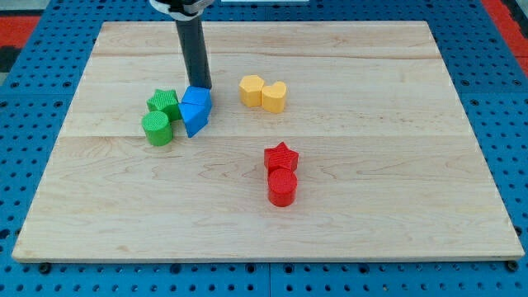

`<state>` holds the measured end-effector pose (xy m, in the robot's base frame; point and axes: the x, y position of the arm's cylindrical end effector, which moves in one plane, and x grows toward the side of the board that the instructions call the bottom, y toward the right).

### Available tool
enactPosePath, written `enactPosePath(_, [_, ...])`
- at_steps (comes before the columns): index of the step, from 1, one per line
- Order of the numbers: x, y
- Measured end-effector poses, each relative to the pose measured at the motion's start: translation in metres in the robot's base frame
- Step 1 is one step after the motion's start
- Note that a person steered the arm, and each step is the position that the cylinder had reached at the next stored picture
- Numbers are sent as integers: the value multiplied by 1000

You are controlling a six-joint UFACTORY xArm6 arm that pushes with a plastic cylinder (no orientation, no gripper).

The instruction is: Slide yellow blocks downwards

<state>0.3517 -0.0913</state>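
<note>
Yellow blocks (263,92), two touching, lie above the worktop's (371,206) middle, nearer its top edge. My tip (200,87) sits to their left, touching the top of the blue blocks (195,109). No claw exists here, only a rod.

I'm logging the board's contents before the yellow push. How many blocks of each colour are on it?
Yellow blocks: 2, a pentagon-like one and a heart
Green blocks: 2
Blue blocks: 2
Red blocks: 2, a star and a cylinder
Total: 8
</note>
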Motion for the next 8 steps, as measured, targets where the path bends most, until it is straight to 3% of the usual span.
enactPosePath(4, [-4, 111])
enactPosePath(8, [16, 166])
